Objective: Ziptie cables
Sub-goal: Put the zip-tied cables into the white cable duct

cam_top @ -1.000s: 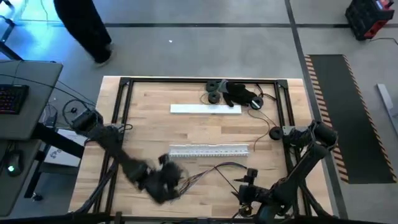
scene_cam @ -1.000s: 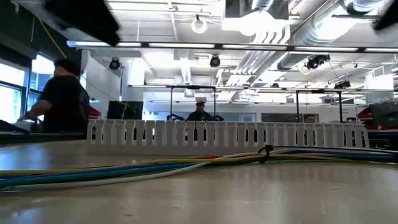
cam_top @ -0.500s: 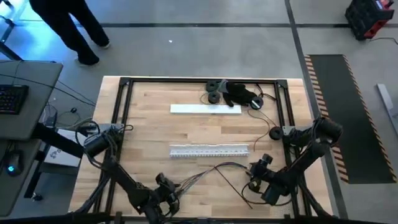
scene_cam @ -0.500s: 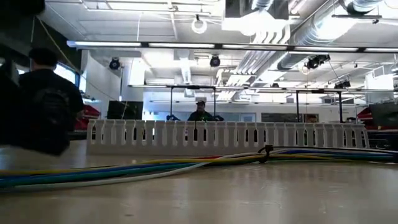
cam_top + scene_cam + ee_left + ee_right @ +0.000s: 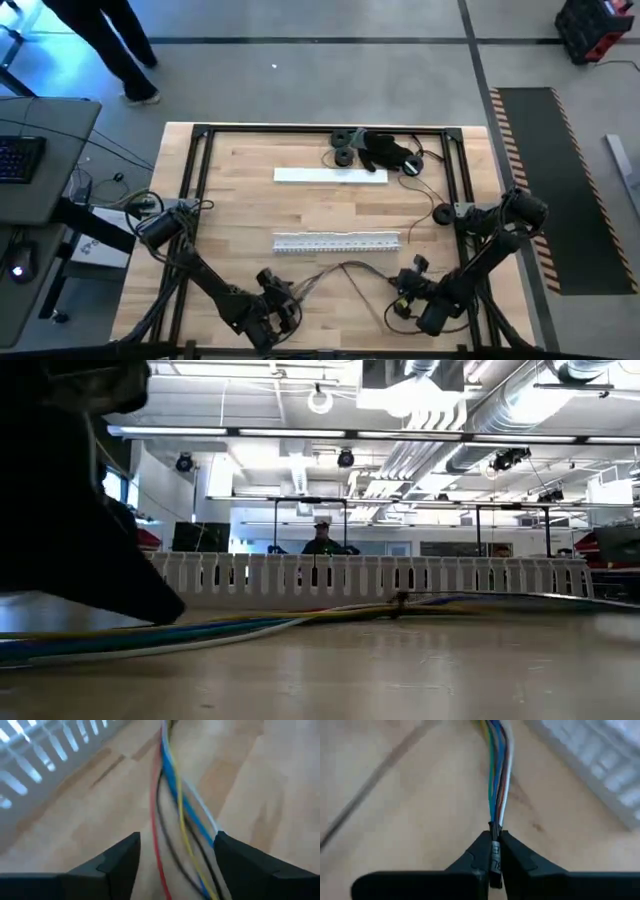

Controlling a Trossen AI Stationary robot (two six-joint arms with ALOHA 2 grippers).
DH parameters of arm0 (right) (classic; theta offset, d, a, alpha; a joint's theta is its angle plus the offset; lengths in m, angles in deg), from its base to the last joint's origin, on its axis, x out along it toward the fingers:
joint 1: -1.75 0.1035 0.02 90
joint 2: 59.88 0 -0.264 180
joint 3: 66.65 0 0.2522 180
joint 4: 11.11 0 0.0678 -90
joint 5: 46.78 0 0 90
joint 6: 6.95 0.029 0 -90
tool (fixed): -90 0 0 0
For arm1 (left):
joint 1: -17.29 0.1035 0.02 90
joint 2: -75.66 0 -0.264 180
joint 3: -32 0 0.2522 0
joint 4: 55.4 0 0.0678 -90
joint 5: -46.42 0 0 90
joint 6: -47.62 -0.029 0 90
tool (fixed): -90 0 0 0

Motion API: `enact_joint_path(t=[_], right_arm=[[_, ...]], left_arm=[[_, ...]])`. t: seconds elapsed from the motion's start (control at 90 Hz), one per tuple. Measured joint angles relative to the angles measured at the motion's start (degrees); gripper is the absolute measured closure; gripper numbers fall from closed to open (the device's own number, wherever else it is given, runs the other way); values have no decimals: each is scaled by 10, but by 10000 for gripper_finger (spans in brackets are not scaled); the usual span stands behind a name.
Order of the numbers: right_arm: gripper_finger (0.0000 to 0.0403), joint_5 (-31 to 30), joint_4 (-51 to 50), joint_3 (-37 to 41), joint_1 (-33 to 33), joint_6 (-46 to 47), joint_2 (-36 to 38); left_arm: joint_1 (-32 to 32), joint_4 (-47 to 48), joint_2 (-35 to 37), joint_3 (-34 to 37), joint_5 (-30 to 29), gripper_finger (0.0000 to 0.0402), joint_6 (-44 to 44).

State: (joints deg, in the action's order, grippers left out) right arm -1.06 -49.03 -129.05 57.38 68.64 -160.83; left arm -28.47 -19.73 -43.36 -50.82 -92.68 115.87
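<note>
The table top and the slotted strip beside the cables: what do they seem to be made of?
The table top looks like pale wood with a matt finish: grain lines and plank seams show. The slotted strip looks like white or light-grey plastic, probably moulded: its even row of teeth shows clearly in the low view. The cables have smooth coloured jackets, likely plastic insulation; the right pincer is shut on them.

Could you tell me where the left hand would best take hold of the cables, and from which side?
Probably from above, at the loose stretch of the cables that runs between its open fingers. There the wires lie flat on the table, splayed apart. The right hand is shut on the cables' far end.
</note>
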Motion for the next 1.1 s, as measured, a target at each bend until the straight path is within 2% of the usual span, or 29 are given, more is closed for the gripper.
enact_joint_path(t=[0.244,0.378,0.511,0.589,0.767,0.911,1.1], right_arm=[[399,-128,-120,-175,-5,-145,0],[401,-158,-159,-278,-9,-244,1],[401,-159,-144,-340,-13,-341,2],[401,-160,-142,-359,-13,-374,2],[402,-181,-142,-380,-13,-398,2],[402,-203,-150,-391,-10,-401,2],[402,-231,-172,-405,8,-396,2]], left_arm=[[42,-54,0,0,-58,140,-161],[67,-126,0,0,-78,139,-281],[89,-183,0,0,-84,139,-347],[100,-211,0,0,-70,139,-377],[113,-285,0,0,13,139,-447],[108,-305,-3,0,23,142,-471],[87,-227,-3,0,12,183,-395]])
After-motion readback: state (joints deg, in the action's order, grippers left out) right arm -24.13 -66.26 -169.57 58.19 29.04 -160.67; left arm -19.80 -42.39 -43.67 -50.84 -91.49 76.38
